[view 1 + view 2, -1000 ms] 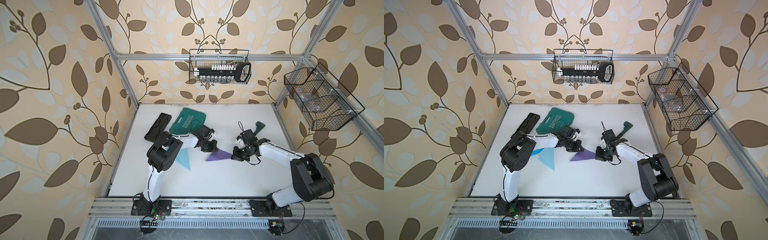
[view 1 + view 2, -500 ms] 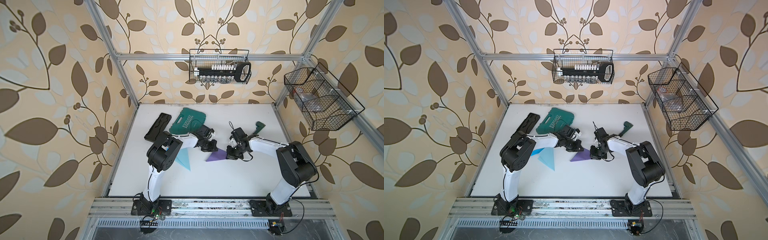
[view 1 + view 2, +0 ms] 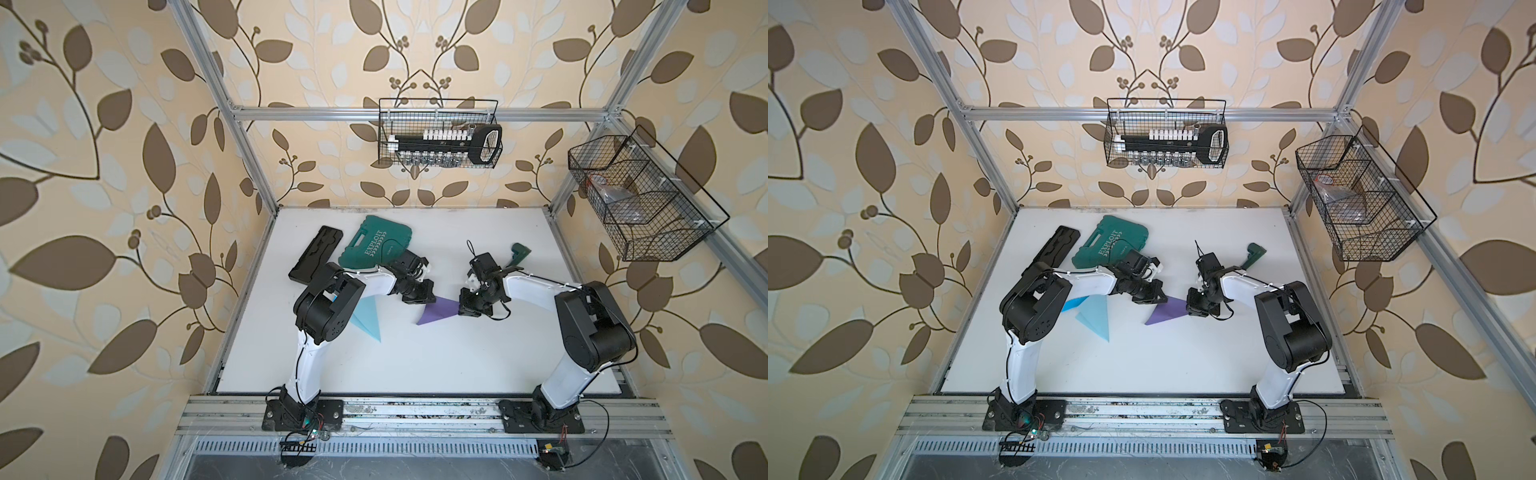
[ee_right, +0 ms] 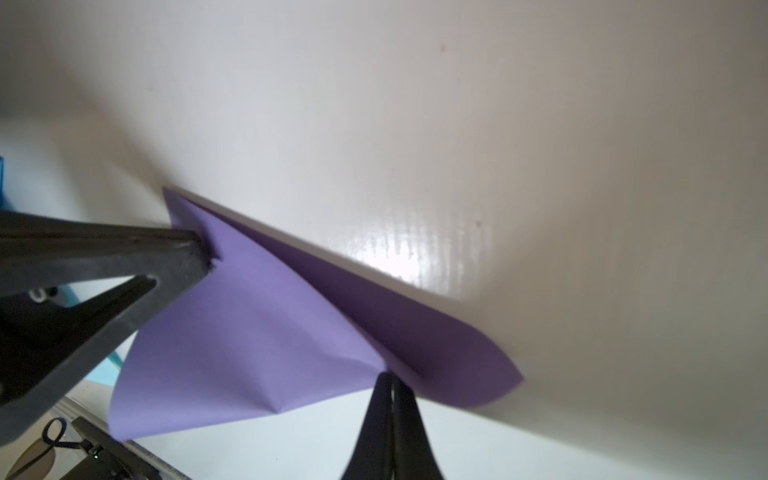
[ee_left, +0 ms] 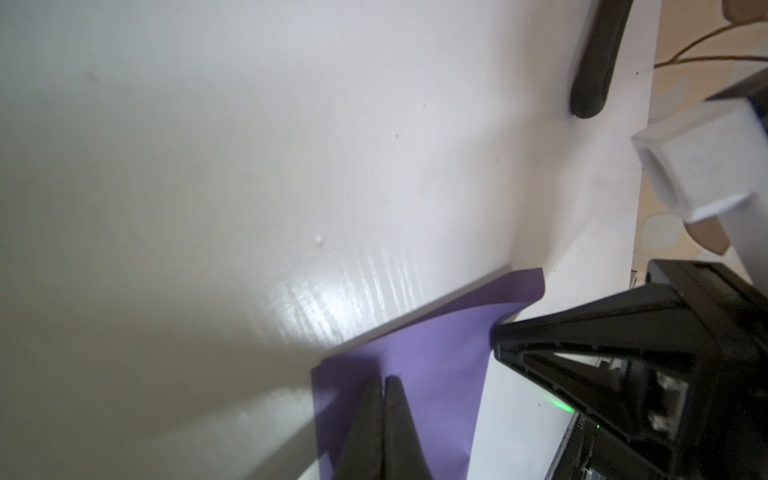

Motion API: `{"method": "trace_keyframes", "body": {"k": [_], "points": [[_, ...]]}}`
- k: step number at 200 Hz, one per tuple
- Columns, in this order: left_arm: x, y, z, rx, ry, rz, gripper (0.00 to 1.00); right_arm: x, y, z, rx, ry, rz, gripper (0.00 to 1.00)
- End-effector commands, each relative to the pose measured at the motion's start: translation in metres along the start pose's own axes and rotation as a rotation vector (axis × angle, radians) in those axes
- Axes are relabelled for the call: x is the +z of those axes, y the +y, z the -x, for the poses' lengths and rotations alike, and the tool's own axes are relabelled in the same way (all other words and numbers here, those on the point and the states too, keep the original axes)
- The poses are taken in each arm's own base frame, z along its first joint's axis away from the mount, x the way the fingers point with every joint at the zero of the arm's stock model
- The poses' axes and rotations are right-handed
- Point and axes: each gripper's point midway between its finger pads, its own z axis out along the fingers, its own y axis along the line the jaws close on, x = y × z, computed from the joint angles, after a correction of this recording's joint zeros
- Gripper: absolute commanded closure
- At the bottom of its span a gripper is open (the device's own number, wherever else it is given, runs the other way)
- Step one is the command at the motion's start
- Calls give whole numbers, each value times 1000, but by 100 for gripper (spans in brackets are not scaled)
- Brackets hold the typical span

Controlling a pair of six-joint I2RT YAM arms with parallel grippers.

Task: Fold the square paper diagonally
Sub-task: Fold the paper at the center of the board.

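Watching this one from my desk. Nearest the cameras, both arm bases are bolted to the metal rail (image 3: 415, 415) at the front edge of the white table (image 3: 415, 361). The left arm (image 3: 307, 365) rises from its base, folds at a chunky black elbow and reaches forward and inward. The right arm (image 3: 565, 374) mirrors it, with its white forearm running low toward the middle. Both wrists tip down so the fingers meet the tabletop.

The left gripper (image 5: 384, 380) has its jaws clenched tight with no gap, and its tip rests on the purple paper (image 5: 436, 353) near one corner. The right gripper (image 4: 390, 376) is the same, squeezed together, with its tip touching the paper's edge at the opposite end. I honestly can't tell whether either one has a layer pinched or is just pressing down.

The paper sits mid-table between the two grippers and looks like a triangle in both top views. The right wrist view shows it doubled over, with the upper layer bulging up off the lower one rather than lying flat.

A light blue folded sheet (image 3: 368, 318) lies flat beside the left elbow, partly under the arm. Farther back on the left are a green tool case (image 3: 376, 245) and a black tray (image 3: 316, 259). A small dark green object (image 3: 519, 253) sits behind the right wrist. One wire basket (image 3: 438, 139) hangs on the back wall, and another basket (image 3: 640, 199) hangs on the right side.
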Motion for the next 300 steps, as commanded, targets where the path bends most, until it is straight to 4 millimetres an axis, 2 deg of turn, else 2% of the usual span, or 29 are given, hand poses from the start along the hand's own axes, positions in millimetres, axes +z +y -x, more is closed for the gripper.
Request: {"method": "trace_keyframes", "body": {"k": [1,34,67,91,168,217,300], "points": [[10,61,-35,-74,95,205,100,3,-11,6,17,13,-42,100],[11,62,-35,-74,97,206,100,-5,3,8,-16,-4,13,100],[11,62,-35,-74,99,205,100,-16,31,7,-99,-24,68,100],[11,61,-35,-75,99,203,100,-12,38,9,-124,-17,56,100],[11,61,-36,-75,101,203,100,7,14,18,-89,29,-32,100],[12,63,-36,-75,103,206,100,3,-14,26,-31,26,-80,100],[12,64,-36,-71,103,213,100,-1,-47,33,24,23,-116,100]]}}
